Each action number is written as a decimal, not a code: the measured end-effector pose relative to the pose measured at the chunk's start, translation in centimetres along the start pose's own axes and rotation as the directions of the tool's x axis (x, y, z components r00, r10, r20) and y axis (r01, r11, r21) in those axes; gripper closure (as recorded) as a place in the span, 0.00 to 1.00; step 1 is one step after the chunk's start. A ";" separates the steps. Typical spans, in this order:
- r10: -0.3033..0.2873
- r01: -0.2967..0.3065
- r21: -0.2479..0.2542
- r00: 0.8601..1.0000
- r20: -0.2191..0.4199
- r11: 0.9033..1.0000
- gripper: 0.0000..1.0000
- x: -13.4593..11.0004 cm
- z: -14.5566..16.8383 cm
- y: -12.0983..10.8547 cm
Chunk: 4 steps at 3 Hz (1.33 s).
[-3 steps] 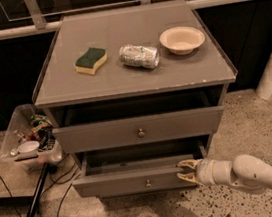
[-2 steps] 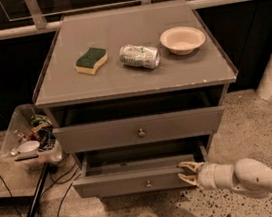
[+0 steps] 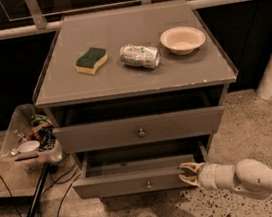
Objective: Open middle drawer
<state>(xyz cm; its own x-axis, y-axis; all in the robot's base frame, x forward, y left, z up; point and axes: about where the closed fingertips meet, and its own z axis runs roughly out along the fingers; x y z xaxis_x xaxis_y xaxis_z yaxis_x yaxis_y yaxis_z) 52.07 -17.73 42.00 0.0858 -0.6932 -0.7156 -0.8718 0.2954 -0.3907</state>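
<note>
**Inspector:** As viewed with the cabinet square ahead, noted the middle drawer (image 3: 116, 185) at 6 o'clock below the cabinet top (image 3: 122, 79), directly under the taller-fronted drawer (image 3: 94, 135). Found it drawn well out, enough to show a dark interior. Noted its knob (image 3: 148, 184) centred on the front and untouched. Disregarded the sponge (image 3: 91, 60), crushed can (image 3: 140, 56) and bowl (image 3: 183, 39) up top.

**Supervisor:** And the gripper?

**Inspector:** Logged the gripper (image 3: 188, 175) at 3 o'clock of that knob, against the right end of the drawer front. Recorded fingers (image 3: 186, 165) spread apart, one by the top edge and one by the bottom. Clamped on nothing, so far as can be told.

**Supervisor:** Stage of work?

**Inspector:** Judged late, with the pull largely made and the opening step at or near its end.

**Supervisor:** Next move?

**Inspector:** If wanting more travel, hook behind the top edge and draw straight toward 6 o'clock, keeping level to avoid jamming. Otherwise, back off toward 4 o'clock without nudging the front shut.
</note>
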 end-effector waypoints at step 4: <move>-0.014 0.013 0.009 1.000 0.025 1.000 0.59 -1.1 -0.6 1.8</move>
<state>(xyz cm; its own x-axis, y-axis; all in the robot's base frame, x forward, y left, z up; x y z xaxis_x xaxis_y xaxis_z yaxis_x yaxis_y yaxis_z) 50.17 -16.79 42.44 0.1099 -0.6802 -0.7247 -0.8661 0.2922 -0.4056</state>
